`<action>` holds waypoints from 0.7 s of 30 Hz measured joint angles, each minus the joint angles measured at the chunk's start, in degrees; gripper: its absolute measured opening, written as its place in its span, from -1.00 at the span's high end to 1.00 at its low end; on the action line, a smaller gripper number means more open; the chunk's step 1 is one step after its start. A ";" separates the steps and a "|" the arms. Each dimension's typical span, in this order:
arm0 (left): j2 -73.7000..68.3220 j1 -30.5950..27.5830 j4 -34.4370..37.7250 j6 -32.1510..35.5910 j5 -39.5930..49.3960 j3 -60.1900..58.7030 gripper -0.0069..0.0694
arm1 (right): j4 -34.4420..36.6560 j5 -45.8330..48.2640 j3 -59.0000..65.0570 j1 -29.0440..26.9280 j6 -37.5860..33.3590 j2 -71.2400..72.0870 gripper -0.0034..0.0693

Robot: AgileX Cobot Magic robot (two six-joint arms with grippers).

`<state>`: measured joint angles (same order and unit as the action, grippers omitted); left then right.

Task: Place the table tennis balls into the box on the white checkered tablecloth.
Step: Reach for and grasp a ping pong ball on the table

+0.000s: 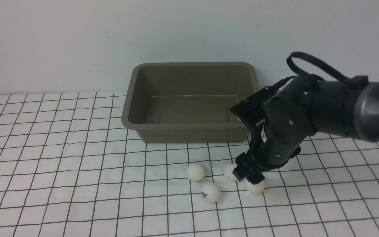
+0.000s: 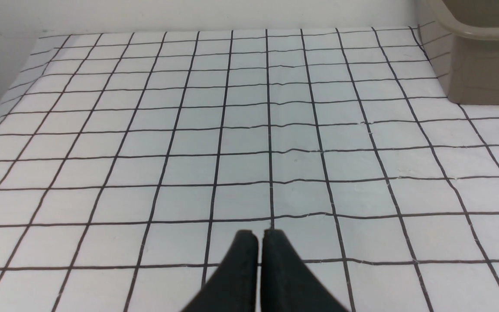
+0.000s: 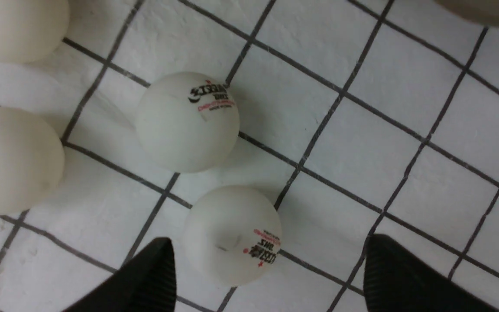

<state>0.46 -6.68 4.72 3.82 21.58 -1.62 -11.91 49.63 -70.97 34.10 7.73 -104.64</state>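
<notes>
I see my right gripper standing wide above one ball; three other balls crowd just beside it, the box beyond. My left gripper is closed, empty.

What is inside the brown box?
Nothing shows inside the olive-brown plastic tub: only its bare floor and walls. Its near right corner is covered by the black robot arm, and the near wall hides the floor just behind it.

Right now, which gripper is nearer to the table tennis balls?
Right. The right gripper hangs open just over the table tennis balls; the left gripper is shut over bare tablecloth, away from them.
</notes>
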 joint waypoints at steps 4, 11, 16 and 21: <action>0.00 0.00 0.00 0.00 0.00 0.00 0.83 | 3.93 -0.73 0.00 -1.38 -3.04 -2.05 -0.55; 0.00 0.00 0.00 0.00 0.00 0.00 0.83 | 8.91 -2.39 -0.04 -1.97 -7.32 -3.74 -0.55; 0.00 0.00 0.00 0.00 0.00 0.00 0.83 | 8.91 -2.98 -0.14 -2.26 -7.73 -5.01 -0.55; 0.00 0.00 0.00 0.00 0.00 0.00 0.83 | 8.91 -3.50 -0.72 -2.45 -7.73 -6.86 -0.51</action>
<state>0.46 -6.68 4.72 3.82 21.58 -1.62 -3.00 46.13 -71.69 31.65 0.00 -111.49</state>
